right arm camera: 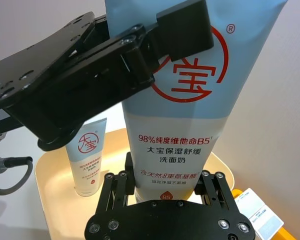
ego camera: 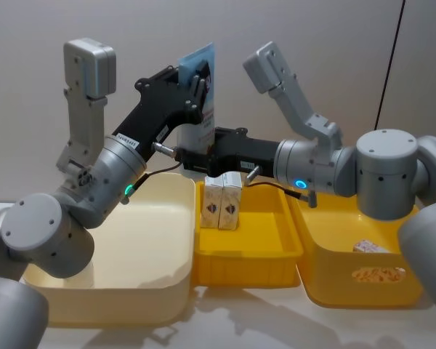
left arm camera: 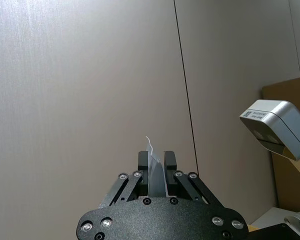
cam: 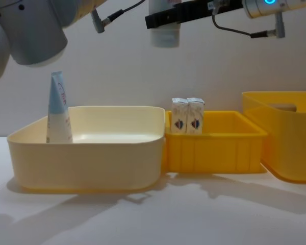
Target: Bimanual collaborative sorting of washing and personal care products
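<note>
Grey wall behind; tube hanging at 12 o'clock above cream tub — left pincer releasing flat crimp, right pincer clamping cap end. Soft, light, slippery; gripping stiff ends is suiting it best.

1. Left arm rises from the near left, forearm angled up and to the right. Its left gripper sits high at centre, fingers parting around the flat top end of a tube.
2. Right arm reaches in level from the right. Its right gripper is just below the left one, fingers closed on the tube's lower end.
</note>
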### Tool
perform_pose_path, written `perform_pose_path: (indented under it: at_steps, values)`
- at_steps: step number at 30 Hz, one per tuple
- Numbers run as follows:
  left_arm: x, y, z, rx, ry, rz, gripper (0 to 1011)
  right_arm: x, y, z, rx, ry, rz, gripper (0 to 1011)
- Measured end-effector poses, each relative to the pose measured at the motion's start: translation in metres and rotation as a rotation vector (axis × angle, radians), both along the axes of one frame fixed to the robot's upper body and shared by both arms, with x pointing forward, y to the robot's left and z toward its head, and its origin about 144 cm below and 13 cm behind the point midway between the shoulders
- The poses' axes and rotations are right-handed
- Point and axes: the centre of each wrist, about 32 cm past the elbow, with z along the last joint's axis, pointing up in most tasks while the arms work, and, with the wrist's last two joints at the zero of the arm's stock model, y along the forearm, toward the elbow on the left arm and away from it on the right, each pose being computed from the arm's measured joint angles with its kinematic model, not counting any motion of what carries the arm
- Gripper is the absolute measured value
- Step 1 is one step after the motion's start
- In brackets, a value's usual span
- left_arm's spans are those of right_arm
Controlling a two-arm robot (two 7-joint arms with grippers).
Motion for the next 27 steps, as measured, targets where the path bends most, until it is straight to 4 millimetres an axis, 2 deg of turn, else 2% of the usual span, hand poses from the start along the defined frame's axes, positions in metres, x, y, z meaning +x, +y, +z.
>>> perform_pose_path:
  at_steps: [11, 14, 20, 22, 23, 27]
  values:
    - [0.0, 0.0, 0.0, 0.0, 0.0, 0.0, 488, 0.0, 0.0, 0.0, -0.001, -0.001, -0.001, 606]
    - [0.0, 0.0, 0.0, 0.0, 0.0, 0.0, 615, 0.0, -0.001, 0.001, -0.002, -0.003, -0.006, 606]
    - [0.0, 0.0, 0.0, 0.0, 0.0, 0.0, 796, 0.001, -0.011, 0.004, -0.007, -0.013, -0.046, 606]
    - [0.0, 0.0, 0.0, 0.0, 0.0, 0.0, 827, 0.001, -0.015, 0.005, -0.008, -0.016, -0.06, 606]
    - [0.0, 0.0, 0.0, 0.0, 0.0, 0.0, 890, 0.001, -0.019, 0.006, -0.01, -0.018, -0.076, 607]
    - [0.0, 0.0, 0.0, 0.0, 0.0, 0.0, 981, 0.001, -0.029, 0.009, -0.015, -0.022, -0.12, 607]
